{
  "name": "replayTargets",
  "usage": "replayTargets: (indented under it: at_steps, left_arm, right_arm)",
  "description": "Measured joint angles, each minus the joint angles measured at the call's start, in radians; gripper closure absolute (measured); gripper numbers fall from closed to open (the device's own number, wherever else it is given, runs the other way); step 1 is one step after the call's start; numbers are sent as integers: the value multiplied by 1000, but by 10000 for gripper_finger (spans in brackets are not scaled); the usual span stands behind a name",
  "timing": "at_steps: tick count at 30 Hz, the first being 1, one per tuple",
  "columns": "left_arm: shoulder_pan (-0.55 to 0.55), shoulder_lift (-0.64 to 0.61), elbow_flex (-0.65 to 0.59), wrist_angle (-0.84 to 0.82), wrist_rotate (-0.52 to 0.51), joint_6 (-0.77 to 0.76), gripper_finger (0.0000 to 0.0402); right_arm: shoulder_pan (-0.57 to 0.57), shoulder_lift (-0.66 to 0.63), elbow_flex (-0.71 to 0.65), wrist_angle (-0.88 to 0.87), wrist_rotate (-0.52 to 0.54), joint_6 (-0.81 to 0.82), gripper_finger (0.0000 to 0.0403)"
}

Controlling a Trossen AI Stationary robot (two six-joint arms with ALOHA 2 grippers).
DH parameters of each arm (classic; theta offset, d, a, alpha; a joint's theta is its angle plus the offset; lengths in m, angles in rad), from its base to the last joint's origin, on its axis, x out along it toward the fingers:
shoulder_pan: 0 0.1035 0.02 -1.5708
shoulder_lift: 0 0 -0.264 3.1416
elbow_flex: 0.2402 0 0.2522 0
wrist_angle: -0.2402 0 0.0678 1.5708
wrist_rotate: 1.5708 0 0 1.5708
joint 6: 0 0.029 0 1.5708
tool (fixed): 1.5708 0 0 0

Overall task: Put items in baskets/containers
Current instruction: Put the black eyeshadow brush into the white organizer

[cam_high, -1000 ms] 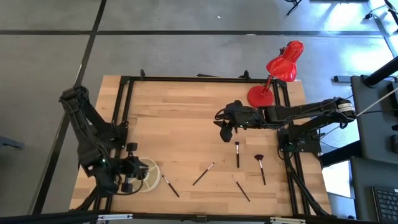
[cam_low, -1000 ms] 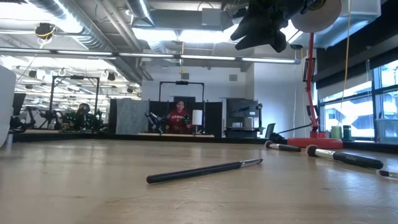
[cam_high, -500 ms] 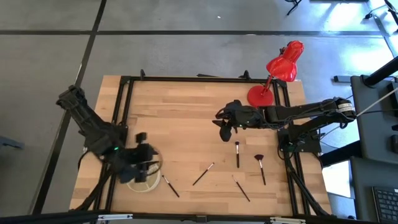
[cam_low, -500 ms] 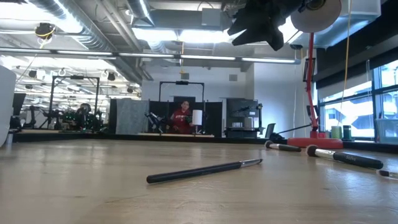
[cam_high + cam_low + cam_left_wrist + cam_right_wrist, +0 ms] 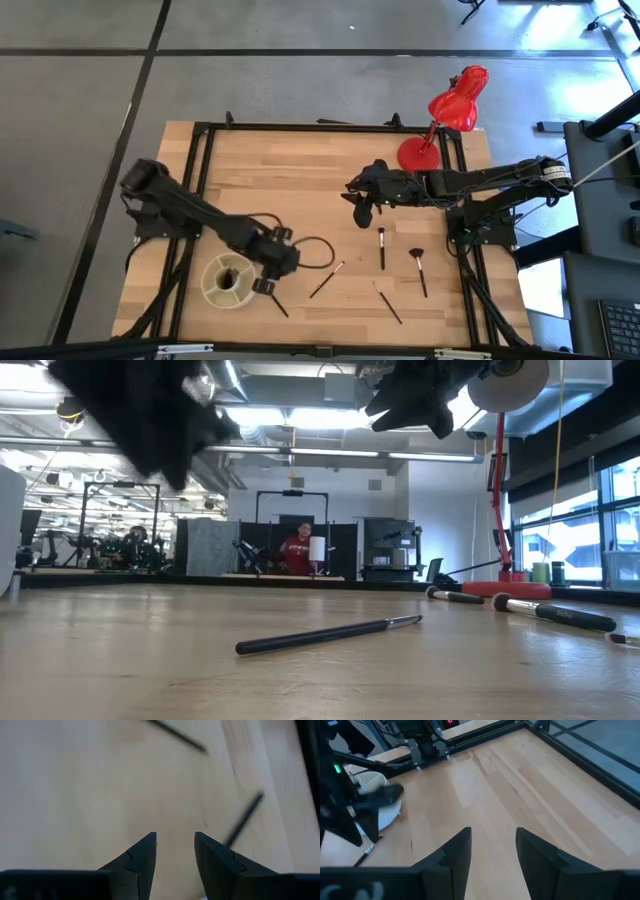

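The left claw [image 5: 268, 272], fingers apart and empty, hangs just beside the cream-white container [image 5: 226, 283], over the near dark-handled makeup brush [image 5: 274, 299]. Judged from here, the next pick calls for lining the fingers across that slim handle and coming down square, since a thin round stick on smooth wood will roll (a glancing touch may skate it away). The tabletop [image 5: 300, 180] is pale jointed planks. Four more brushes lie farther right, one fan-tipped [image 5: 417, 262]. The right claw [image 5: 361, 205], also apart, waits above them.

Cream-white container [image 5: 225, 283], dark brushes [image 5: 326, 280], red lamp [image 5: 455, 105], pale striped wood table [image 5: 290, 190].
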State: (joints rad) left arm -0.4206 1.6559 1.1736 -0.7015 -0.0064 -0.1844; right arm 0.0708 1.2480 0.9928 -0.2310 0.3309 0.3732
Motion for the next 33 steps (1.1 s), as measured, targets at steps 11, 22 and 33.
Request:
replayTargets:
  at_steps: [11, 22, 33]
  left_arm:
    - [-55, 159, 0, -55, 154, 14, 272]
    - [-106, 202, 0, -60, 147, -67, 272]
    - [-142, 236, 2, -71, 30, 16, 336]
  right_arm:
    - [0, 0, 0, -1, 0, -11, 250]
    - [0, 0, 0, -1, -1, 12, 250]
    - [0, 0, 0, -1, -1, 10, 250]
